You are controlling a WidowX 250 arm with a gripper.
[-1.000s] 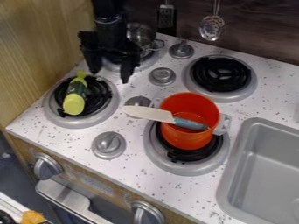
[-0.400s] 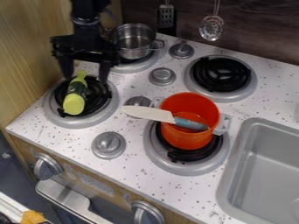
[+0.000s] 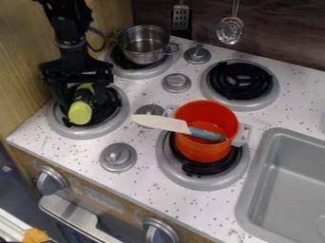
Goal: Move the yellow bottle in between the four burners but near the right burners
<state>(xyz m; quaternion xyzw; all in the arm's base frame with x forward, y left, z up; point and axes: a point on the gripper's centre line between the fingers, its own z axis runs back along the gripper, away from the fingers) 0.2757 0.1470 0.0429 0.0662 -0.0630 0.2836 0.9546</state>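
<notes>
My gripper is low over the front left burner, its two fingers standing apart on either side of the yellow bottle. The bottle lies on the burner's black coil with its rounded yellow-green end toward the camera, and the gripper covers part of its far end. Whether the fingers touch the bottle I cannot tell. The other burners are the back left one, the back right one and the front right one.
An orange pot with a knife across it stands on the front right burner. A metal pot is on the back left burner. Knobs rise between burners. A sink is at the right, a wooden wall at the left.
From above the back left burner, the gripper has moved left and down, toward the camera, and now straddles the bottle. The metal pot has come into fuller view.
</notes>
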